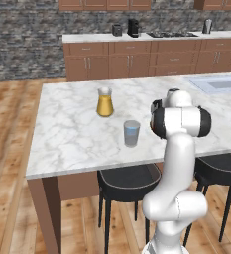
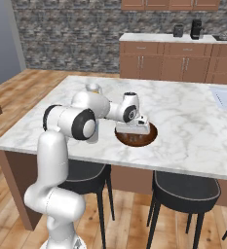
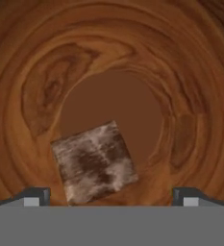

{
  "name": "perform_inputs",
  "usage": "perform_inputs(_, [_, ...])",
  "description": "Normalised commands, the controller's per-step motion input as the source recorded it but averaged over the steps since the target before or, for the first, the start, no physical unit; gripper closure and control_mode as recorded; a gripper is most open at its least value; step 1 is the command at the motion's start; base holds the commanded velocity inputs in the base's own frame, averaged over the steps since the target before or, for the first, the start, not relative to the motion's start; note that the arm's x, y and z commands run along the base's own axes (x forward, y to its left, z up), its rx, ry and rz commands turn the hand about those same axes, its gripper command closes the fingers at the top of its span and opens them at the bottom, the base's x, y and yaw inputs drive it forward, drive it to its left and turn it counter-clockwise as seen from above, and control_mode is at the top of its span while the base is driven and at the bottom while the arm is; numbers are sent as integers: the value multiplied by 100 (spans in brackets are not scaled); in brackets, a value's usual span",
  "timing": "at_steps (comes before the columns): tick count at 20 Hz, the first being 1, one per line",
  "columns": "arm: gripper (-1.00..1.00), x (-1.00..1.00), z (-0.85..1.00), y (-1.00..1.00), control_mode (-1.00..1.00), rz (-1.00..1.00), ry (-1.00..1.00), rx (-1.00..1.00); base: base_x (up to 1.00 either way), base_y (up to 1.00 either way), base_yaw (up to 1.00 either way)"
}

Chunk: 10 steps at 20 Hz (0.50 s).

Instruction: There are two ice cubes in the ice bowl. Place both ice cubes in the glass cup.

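The gripper [image 3: 111,198] hangs low inside the ice bowl [image 2: 151,136], jaws spread wide, one ice cube [image 3: 94,162] lying between them with bare wood around it; the bowl's wall rings the hand

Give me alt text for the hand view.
One ice cube lies tilted on the brown wooden floor of the ice bowl, seen from directly above. The open tool straddles it, a fingertip on each side, apart from it.
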Motion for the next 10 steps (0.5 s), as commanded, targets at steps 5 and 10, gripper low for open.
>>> perform_inputs(5, [-100, 13, -21, 0, -100, 0, 3, 4, 0, 0, 0])
perform_inputs(10, [-100, 6, -33, 0, -100, 0, 4, 2, 0, 0, 0])
